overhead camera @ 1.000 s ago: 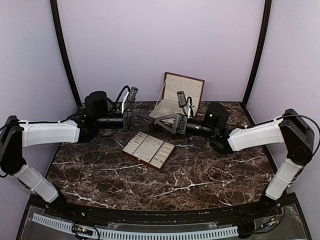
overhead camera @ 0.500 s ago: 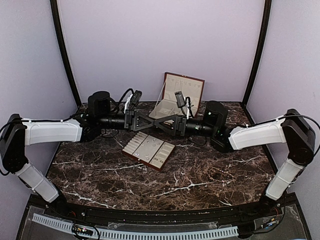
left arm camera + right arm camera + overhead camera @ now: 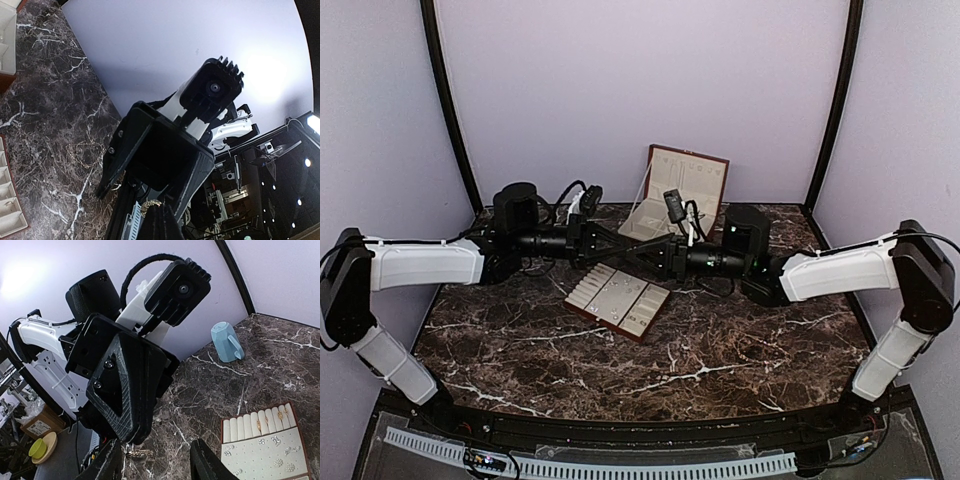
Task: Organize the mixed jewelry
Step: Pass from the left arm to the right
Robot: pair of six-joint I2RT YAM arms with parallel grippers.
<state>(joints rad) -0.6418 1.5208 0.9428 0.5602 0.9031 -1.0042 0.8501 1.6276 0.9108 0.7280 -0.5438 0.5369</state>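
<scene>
Raised in the air beyond the tray, the left gripper pinches a small gold piece of jewelry between closed fingers, while the right gripper holds its fingers spread wide around it, apparently to take it over.

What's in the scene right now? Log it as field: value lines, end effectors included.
left end effector: shut on a gold jewelry piece, above the table
right end effector: open, one finger on each side of that piece
compartment tray: on the table below both end effectors, rings and earrings inside
hinged box: open, at the back
blue cup: on the table, apart from the tray
</scene>
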